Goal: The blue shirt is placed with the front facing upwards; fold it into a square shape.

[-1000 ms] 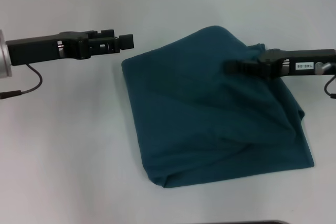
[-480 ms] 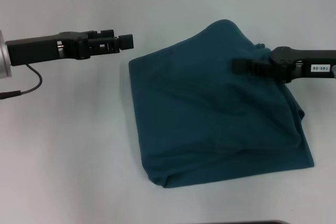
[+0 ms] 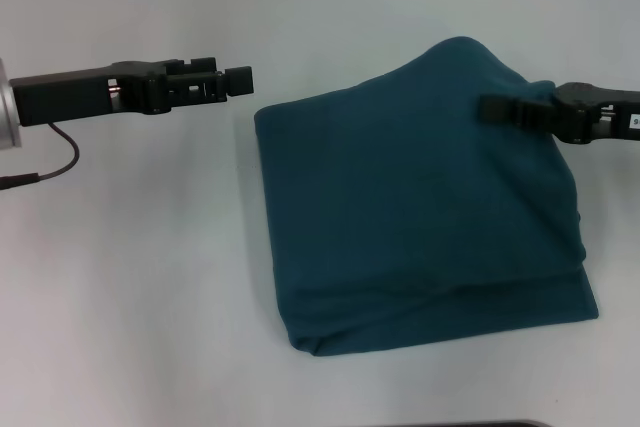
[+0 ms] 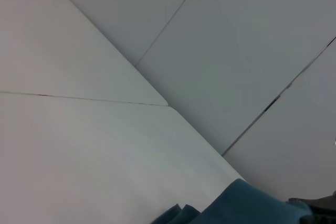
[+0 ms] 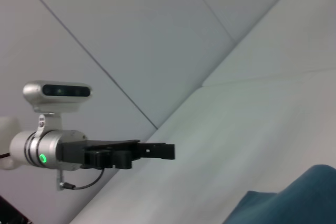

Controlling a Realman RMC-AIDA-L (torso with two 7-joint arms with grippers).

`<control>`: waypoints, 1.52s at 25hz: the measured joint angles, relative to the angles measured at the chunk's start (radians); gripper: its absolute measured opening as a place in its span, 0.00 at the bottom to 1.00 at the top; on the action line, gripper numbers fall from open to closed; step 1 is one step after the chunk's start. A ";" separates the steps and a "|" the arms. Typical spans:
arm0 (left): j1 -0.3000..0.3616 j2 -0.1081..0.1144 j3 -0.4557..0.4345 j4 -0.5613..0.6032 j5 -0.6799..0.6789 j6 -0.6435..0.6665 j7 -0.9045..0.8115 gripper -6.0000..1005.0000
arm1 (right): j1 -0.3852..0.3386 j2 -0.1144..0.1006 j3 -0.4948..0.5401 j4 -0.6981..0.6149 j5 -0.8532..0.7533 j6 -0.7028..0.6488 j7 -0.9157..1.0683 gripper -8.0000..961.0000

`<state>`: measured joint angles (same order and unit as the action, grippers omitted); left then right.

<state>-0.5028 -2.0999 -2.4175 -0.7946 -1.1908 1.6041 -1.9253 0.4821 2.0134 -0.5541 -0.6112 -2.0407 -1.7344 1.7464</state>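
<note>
Right gripper [image 3: 488, 107] fingers pinching lifted blue shirt [image 3: 420, 217], left gripper [image 3: 240, 79] fingers together, empty.

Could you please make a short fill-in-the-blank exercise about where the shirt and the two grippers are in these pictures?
1. The right gripper holds up the far right part of the ____ shirt.
2. The left gripper hangs over the bare ____, touching nothing.
3. The shirt's chest lettering is ____ from view.

Missing words: blue; table; hidden
</note>
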 joint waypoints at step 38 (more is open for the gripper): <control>-0.006 0.009 0.012 0.013 0.000 -0.004 -0.007 0.93 | -0.096 -0.033 0.066 0.002 -0.001 -0.248 0.214 0.05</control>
<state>-0.5091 -2.0907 -2.4060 -0.7818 -1.1903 1.6002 -1.9328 0.3863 1.9806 -0.4879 -0.6095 -2.0416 -1.9825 1.9604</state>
